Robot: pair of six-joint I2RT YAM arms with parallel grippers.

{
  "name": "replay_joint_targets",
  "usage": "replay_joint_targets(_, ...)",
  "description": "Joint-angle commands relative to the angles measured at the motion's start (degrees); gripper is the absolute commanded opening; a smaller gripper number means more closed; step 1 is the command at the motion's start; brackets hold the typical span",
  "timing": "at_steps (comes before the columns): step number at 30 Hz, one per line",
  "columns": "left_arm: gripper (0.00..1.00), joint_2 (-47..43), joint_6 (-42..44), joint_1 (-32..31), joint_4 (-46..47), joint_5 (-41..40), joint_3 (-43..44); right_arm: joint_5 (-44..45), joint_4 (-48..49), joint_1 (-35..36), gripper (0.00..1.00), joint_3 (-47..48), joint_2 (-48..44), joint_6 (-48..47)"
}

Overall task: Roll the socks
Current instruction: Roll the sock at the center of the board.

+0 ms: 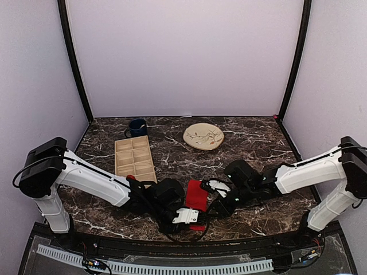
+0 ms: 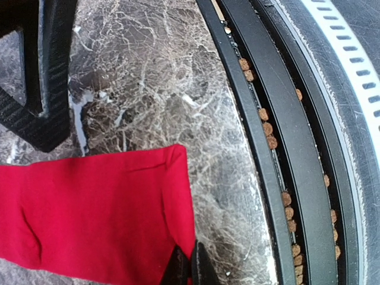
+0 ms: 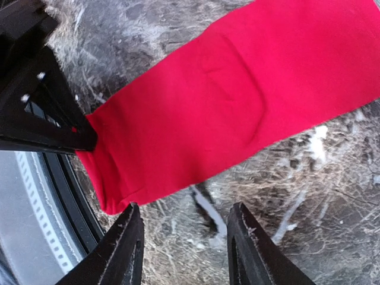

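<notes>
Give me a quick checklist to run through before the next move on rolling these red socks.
1. Left fingers shut on a near-end corner of the socks: ok.
2. Right fingers open and empty, over bare marble table beside that end: ok.
3. Socks lying flat for rolling: ok.
4. Both socks stacked together: cannot tell; only one red layer shows.
5. Beige plate and wooden tray well away from the socks: ok.

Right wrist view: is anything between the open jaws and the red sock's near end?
Nothing visible. Only bare marble table lies between the right gripper and the sock. The left gripper, shut on the sock's corner, sits off to one side.
</notes>
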Motion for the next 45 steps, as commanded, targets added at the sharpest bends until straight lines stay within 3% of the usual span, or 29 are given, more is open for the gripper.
replay_joint_targets(1, 0.00, 2.02, -1.67, 1.57, -5.92, 6.25, 3.20, 8.58, 3.07, 4.45, 0.44, -1.30, -2.33, -0.89)
replay_joint_targets(12, 0.00, 5.44, -2.23, 5.33, -13.20, 15.21, 8.40, 21.01, 5.34, 11.97, 0.44, -6.32, -8.87, -0.07)
replay_joint_targets(25, 0.00, 9.83, -3.11, 8.63, -19.15, 24.16, 13.32, 32.07, 4.96, 22.84, 0.43, -6.55, -8.94, -3.32)
replay_joint_targets(45, 0.00, 14.38, -3.29, 12.18, -24.11, 33.35, 17.75, 44.86, 4.72, 32.13, 0.43, -6.01, -9.11, -5.33)
